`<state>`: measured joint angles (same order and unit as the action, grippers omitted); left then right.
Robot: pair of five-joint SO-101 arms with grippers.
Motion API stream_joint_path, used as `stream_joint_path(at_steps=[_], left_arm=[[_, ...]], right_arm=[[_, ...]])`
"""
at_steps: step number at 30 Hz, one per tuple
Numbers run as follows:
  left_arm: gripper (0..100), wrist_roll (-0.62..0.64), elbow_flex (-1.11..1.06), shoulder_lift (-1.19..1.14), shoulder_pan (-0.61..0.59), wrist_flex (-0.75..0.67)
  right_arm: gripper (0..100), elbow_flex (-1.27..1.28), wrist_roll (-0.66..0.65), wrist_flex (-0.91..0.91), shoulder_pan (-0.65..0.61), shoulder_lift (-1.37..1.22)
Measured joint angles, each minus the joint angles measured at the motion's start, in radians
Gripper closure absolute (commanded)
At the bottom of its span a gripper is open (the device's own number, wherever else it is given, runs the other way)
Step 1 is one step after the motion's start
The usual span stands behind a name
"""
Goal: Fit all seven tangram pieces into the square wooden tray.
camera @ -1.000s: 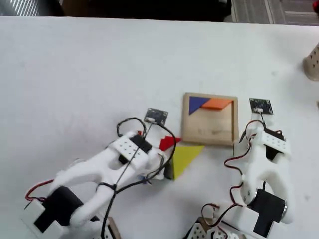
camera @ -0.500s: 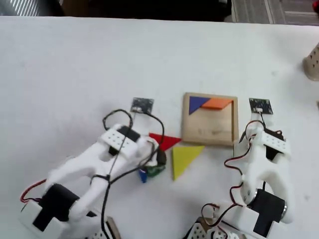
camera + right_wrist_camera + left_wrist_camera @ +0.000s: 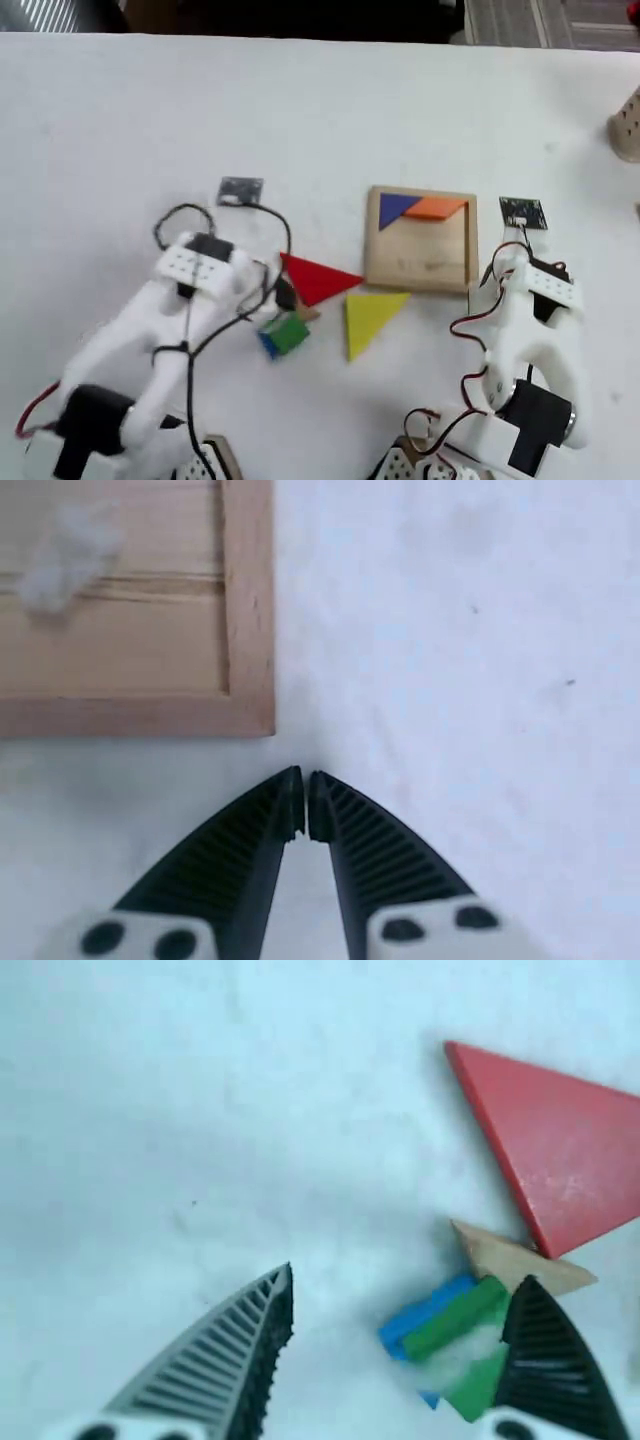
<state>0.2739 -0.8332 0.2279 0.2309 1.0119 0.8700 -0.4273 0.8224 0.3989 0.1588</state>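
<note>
Two of the seven pieces are seated: a dark blue triangle [image 3: 397, 207] and an orange wedge [image 3: 438, 207] lie flat along the far edge of the square pale-wood tray [image 3: 420, 265], so five are left on the white table [image 3: 150, 120]. Near the tray lie a large matte red triangle [image 3: 318, 279] and a yellow triangle [image 3: 370, 318], then a small unpainted tan triangle [image 3: 510, 1260] touching a green block [image 3: 470, 1345] that seems heaped on a blue one [image 3: 425, 1315], their outlines unclear. The left gripper [image 3: 405, 1280] hangs over that heap, ribbed jaws spread and empty, while the right gripper [image 3: 304, 780] sits just off the tray's corner, pressed together on nothing.
</note>
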Motion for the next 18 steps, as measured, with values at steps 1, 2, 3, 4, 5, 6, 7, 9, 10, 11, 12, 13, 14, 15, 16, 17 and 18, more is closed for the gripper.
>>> stream_joint_path(at_steps=[1,2,3,4,5,6,7,9,10,11,12,13,14,15,16,17,18], left_arm=[[66,-0.023,-0.005,0.031,-0.028,0.009],[66,-0.043,-0.018,0.064,-0.044,0.017],[66,-0.061,-0.040,0.103,-0.051,0.018],[66,-0.074,-0.066,0.138,-0.049,0.018],[66,-0.086,-0.094,0.173,-0.046,0.018],[66,-0.089,-0.120,0.209,-0.040,0.018],[66,-0.092,-0.146,0.247,-0.029,0.018],[67,-0.094,-0.189,0.310,0.005,0.018],[67,-0.094,-0.209,0.334,0.025,0.018],[67,-0.095,-0.226,0.354,0.044,0.020],[67,-0.103,-0.239,0.371,0.064,0.031],[67,-0.120,-0.242,0.381,0.087,0.044],[67,-0.152,-0.242,0.387,0.112,0.063],[67,-0.195,-0.245,0.393,0.140,0.086],[67,-0.247,-0.250,0.396,0.169,0.112],[67,-0.301,-0.252,0.396,0.195,0.135],[67,-0.341,-0.252,0.399,0.222,0.149]], right_arm=[[98.1,0.000,0.000,0.000,0.000,0.000],[98.1,0.000,0.000,0.000,0.000,0.000],[98.1,0.000,0.000,0.000,0.000,0.000],[98.1,0.000,0.000,0.000,0.000,0.000],[98.1,0.000,0.000,0.000,0.000,0.000],[98.1,0.000,0.000,0.000,0.000,0.000],[98.1,0.000,0.000,0.000,0.000,0.000],[98.1,0.000,0.000,0.000,0.000,0.000],[98.1,0.000,0.000,0.000,0.000,0.000],[98.1,0.000,0.000,0.000,0.000,0.000],[98.1,0.000,0.000,0.000,0.000,0.000],[98.1,0.000,0.000,0.000,0.000,0.000],[98.1,0.000,0.000,0.000,0.000,0.000],[98.1,0.000,0.000,0.000,0.000,0.000],[98.1,0.000,0.000,0.000,0.000,0.000],[98.1,0.000,0.000,0.000,0.000,0.000],[98.1,0.000,0.000,0.000,0.000,0.000]])
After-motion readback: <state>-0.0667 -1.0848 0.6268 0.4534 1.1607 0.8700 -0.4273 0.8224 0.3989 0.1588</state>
